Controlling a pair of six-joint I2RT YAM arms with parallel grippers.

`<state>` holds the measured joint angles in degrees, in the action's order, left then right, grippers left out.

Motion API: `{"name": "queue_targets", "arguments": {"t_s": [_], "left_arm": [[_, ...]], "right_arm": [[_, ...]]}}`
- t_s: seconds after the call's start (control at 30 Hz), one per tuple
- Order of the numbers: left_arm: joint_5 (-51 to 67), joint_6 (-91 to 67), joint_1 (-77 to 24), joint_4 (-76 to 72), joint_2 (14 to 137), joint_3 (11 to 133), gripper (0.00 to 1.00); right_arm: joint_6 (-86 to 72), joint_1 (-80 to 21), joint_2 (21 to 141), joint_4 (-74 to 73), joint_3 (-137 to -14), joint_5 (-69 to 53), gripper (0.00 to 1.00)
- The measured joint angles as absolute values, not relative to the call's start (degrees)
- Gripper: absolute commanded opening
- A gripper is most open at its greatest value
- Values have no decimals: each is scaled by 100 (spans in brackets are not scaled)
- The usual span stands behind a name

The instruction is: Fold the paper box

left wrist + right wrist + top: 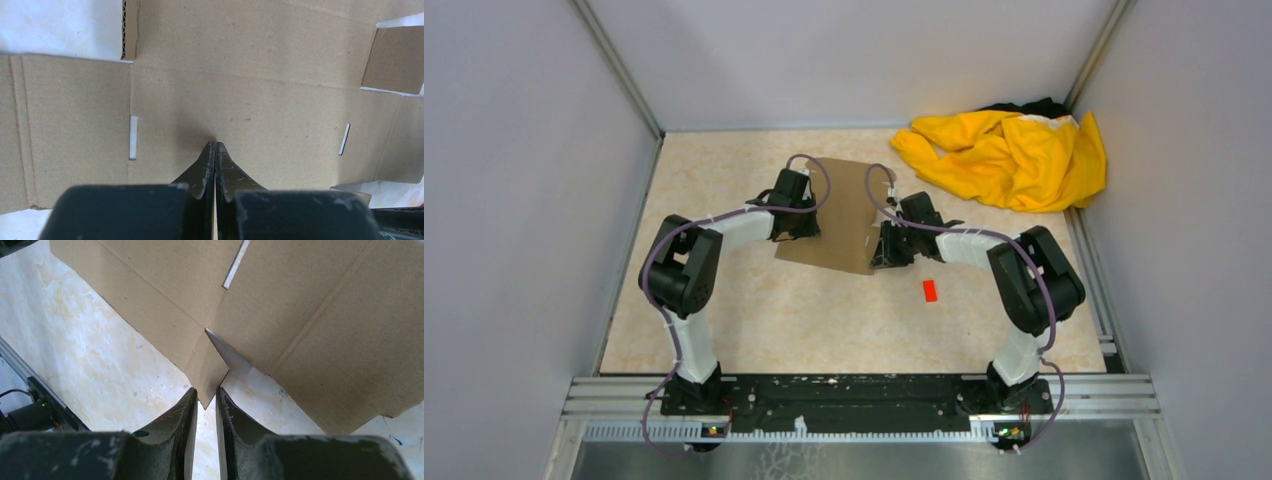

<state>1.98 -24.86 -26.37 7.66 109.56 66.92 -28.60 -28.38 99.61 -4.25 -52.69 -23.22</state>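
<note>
Pinning the box [842,205] to the table [824,320] is the left claw's [215,146] job here: its jaws are shut tight with nothing between them, and the joined tips press down on the middle panel, between two narrow slots. The box is as yet a flat die-cut sheet. It lies open in the middle of the table between the two arms, with the creases showing and no wall raised. A yellow cloth [1014,155] is heaped in the far right corner, and a small red block [930,290] lies just near of the right arm; both are clear of the sheet.

The right claw [206,392] is at the sheet's near right edge. Its jaws stand narrow, and the pointed corner of a flap sits in the gap between them. They have not yet closed on that corner.

I judge the task to be at its start, with the first side flap about to go up. The next move calls for the right claw to close on the corner and swing it up and inward about the crease beside it, while the left keeps its weight on the panel so the sheet neither slides nor lifts whole. A weak pinch would let the corner slip out.
</note>
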Motion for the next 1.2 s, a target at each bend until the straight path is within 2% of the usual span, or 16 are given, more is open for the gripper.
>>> {"name": "queue_targets", "arguments": {"t_s": [0.7, 0.93, 1.03, 1.2], "left_arm": [[454, -2589, -2674, 613, 11010, 6670, 0], [449, -2609, -2674, 598, 11008, 6659, 0], [414, -2661, -2674, 587, 11008, 6646, 0], [333, -2829, -2657, 460, 10965, 6521, 0]], "right_arm": [[-2917, -2877, 10178, 106, -5819, -2609, 20], [-2565, -2882, 10077, -716, -5957, -1822, 20], [-2388, -2886, 9863, -1201, -5955, -1245, 6], [-2220, -2884, 9485, -1564, -5758, -556, 5]]}}
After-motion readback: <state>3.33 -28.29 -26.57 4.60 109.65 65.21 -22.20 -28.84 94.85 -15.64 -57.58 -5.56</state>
